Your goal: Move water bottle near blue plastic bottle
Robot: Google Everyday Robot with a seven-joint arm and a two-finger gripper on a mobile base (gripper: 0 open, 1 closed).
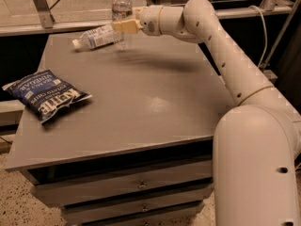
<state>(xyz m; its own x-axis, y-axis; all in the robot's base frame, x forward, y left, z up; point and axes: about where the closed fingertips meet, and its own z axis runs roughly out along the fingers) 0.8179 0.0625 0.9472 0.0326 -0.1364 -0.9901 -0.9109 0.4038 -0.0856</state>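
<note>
The water bottle (122, 6) is a tall clear ribbed bottle with a white cap. It stands upright at the far edge of the grey table (141, 102), held in my gripper (123, 26), whose cream fingers are shut around its middle. The blue plastic bottle (96, 36) lies on its side on the table just left of the water bottle, its white cap pointing left. The two bottles nearly touch. My white arm reaches in from the right.
A blue Kettle chips bag (44, 95) lies near the table's left edge. Drawers (136, 185) sit below the tabletop at the front. A metal rail and cables run behind the table on the right.
</note>
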